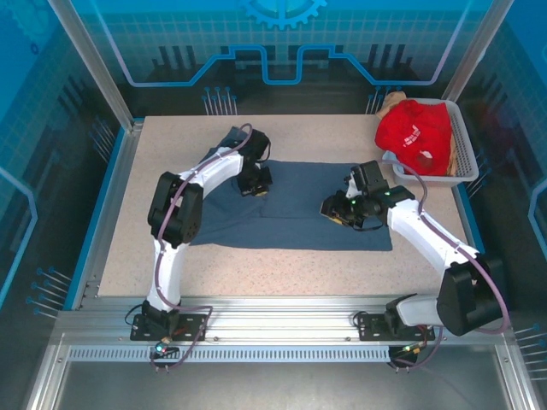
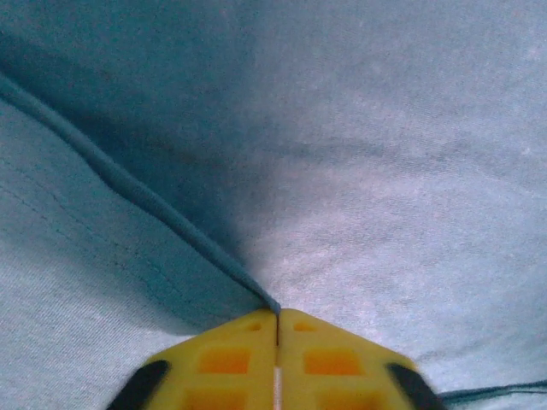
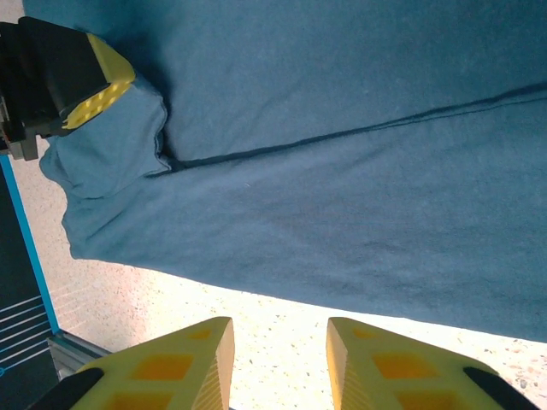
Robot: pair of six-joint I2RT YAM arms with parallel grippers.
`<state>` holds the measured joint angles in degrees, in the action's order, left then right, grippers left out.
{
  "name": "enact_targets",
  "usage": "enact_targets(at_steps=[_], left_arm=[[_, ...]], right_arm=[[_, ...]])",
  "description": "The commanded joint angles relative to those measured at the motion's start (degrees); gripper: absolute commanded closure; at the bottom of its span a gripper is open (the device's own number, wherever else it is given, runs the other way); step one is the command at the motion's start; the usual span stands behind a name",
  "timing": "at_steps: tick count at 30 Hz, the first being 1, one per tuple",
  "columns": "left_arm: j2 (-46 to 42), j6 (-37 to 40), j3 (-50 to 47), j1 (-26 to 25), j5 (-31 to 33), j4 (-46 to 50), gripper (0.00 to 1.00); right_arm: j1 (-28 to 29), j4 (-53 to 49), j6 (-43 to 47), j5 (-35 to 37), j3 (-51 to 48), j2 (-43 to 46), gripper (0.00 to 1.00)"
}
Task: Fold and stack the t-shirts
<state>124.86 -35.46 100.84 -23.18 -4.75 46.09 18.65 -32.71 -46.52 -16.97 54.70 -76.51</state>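
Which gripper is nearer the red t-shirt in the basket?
Right. The right gripper hangs open over the blue t-shirt, to the near left of the red t-shirt in the basket. The left gripper pinches the blue t-shirt's fold, farther left.

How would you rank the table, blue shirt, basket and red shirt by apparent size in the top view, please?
1. table
2. blue shirt
3. basket
4. red shirt
The last two are close, since the red shirt lies in the basket and covers much of it.
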Motion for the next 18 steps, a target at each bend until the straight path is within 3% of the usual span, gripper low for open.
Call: enact_targets(at_steps=[1,2,5,11,14,18], left_arm=[[-2.6,3.3,-0.3,-0.5,1.9,-0.1,0.55],[-5.0,3.3,-1.5,-0.4,3.6,0.2,0.46],[-14.4,-0.3,-8.6,1.2,5.5,2.1,0.43],[-30.9,-8.9,-32.5,9.1,-0.9,2.0,0.66],[-33.3,-10.7,-40.4,13.5,-2.4,-0.2,0.74],[-30.6,-11.8,-43.5,18.8,-1.6,-2.7,0.81]], right_arm=[[-1.1,-1.0,-0.8,0.0,-1.2,-0.3,0.63],[-1.3,-2.1,-0.8,0.8,-1.4,0.1,0.60],[-3.2,-6.6,-2.0,3.7,-3.0,1.3,0.53],[-9.5,-7.8,-6.0,1.6,-10.4,2.1,0.55],[-10.9,-10.2,-5.2,2.8,-9.3,-0.9,0.59],[-11.1,-14.1,-2.9,6.0,-4.7,-7.3,0.61]])
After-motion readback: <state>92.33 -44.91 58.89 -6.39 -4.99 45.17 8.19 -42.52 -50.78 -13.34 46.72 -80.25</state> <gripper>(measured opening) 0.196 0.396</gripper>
